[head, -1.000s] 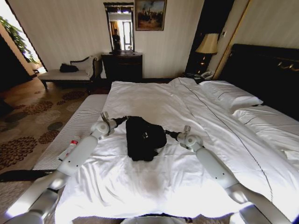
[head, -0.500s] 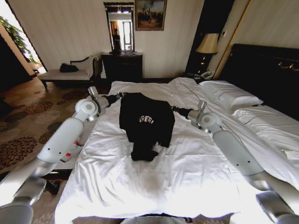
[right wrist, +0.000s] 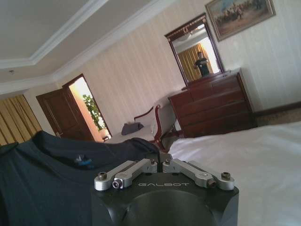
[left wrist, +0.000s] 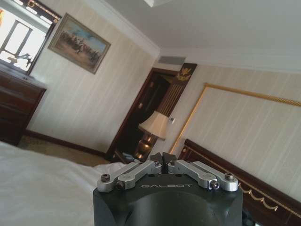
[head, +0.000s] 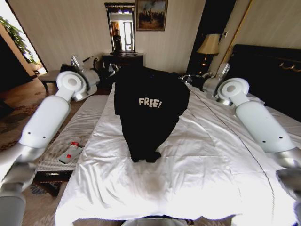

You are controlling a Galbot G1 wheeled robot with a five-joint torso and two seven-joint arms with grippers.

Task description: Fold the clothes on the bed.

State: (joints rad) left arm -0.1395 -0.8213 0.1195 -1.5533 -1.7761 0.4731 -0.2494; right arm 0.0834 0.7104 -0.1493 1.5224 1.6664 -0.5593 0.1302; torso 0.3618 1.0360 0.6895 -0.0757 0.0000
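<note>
I've got the black T-shirt [head: 148,110] hanging up in the air over the bed [head: 188,179] right now, stretched between both arms with the white "FREE!" lettering facing my head cam. Its bottom hem is bunched and just touching the white sheet around the middle of the mattress, everything else is off the surface.

The left gripper [head: 112,68] is up at the shirt's left shoulder and the right gripper [head: 189,78] is at the other shoulder, both raised high toward the far end of the bed. On the left wrist cam its fingers [left wrist: 155,165] are pressed together at the tips. I can't actually make out fabric between them from that angle, so I'm going by the head cam that it's pinching the shoulder. On the right wrist cam the fingers [right wrist: 157,162] are closed too, with dark cloth right up against them.

Off to my left there's a grey striped bench [head: 87,120] beside the bed with a small white bottle [head: 69,152] with a red cap lying on it.
</note>
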